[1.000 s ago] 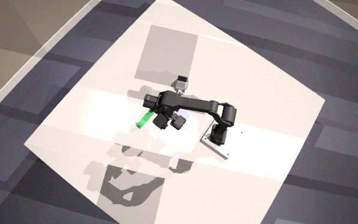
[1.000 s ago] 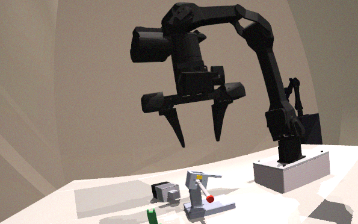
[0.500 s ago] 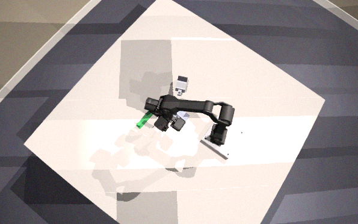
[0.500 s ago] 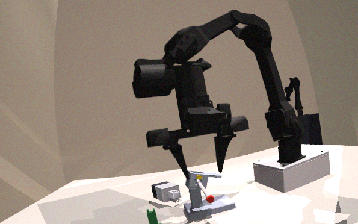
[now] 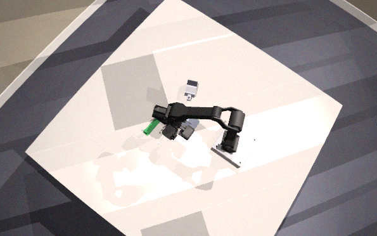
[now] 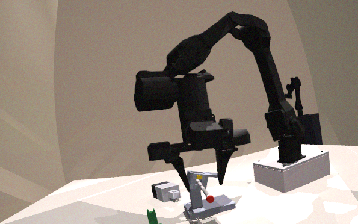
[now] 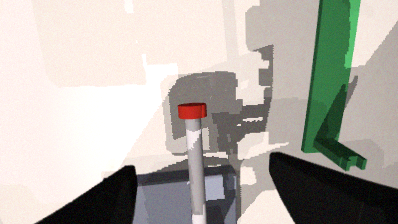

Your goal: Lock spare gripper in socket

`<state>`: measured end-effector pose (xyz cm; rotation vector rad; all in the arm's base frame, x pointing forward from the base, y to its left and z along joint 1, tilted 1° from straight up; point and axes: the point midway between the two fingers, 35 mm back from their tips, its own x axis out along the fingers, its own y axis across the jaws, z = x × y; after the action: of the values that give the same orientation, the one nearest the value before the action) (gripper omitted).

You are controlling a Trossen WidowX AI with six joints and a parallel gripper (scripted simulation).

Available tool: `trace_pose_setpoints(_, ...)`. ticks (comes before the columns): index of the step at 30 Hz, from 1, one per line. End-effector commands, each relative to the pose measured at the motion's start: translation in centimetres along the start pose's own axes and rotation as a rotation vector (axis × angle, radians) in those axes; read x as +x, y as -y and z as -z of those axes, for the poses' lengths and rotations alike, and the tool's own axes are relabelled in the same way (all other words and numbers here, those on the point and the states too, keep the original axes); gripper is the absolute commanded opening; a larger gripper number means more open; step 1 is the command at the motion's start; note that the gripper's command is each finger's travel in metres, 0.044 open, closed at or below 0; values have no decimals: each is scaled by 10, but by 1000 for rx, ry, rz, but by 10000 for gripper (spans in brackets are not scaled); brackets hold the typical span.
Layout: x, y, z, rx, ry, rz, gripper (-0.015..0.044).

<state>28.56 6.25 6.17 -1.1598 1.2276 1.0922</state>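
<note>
The grey-blue mount (image 5: pixel 192 123) (image 6: pixel 224 203) (image 7: pixel 160 200) stands on the table, its upright post and socket under the arm. The lock pin (image 6: pixel 203 189) (image 7: pixel 196 165), a pale shaft with a red head, sticks out of the socket and slopes down in the exterior view. My gripper (image 6: pixel 204 187) (image 7: pixel 204 168) is open and points down, with one fingertip on each side of the pin and mount top. No finger contact can be made out. The spare gripper (image 5: pixel 191 89) (image 6: pixel 165 191), a light block with a dark end and a small holed spigot, lies on the table apart from the mount.
A green bar (image 5: pixel 151 127) (image 6: pixel 152 217) (image 7: pixel 330 75) with a forked end lies beside the mount, on the pin's side. The arm's white base box (image 5: pixel 246 152) (image 6: pixel 306 171) stands on the other side. The spare gripper lies beyond the arm in the top view.
</note>
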Motion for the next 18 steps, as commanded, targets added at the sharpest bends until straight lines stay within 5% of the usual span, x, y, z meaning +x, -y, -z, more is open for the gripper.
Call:
trace_pose_setpoints(1, 7, -1, 0, 4, 3, -8, 300)
trace_pose_setpoints(18, 35, -2, 0, 4, 2, -8, 300)
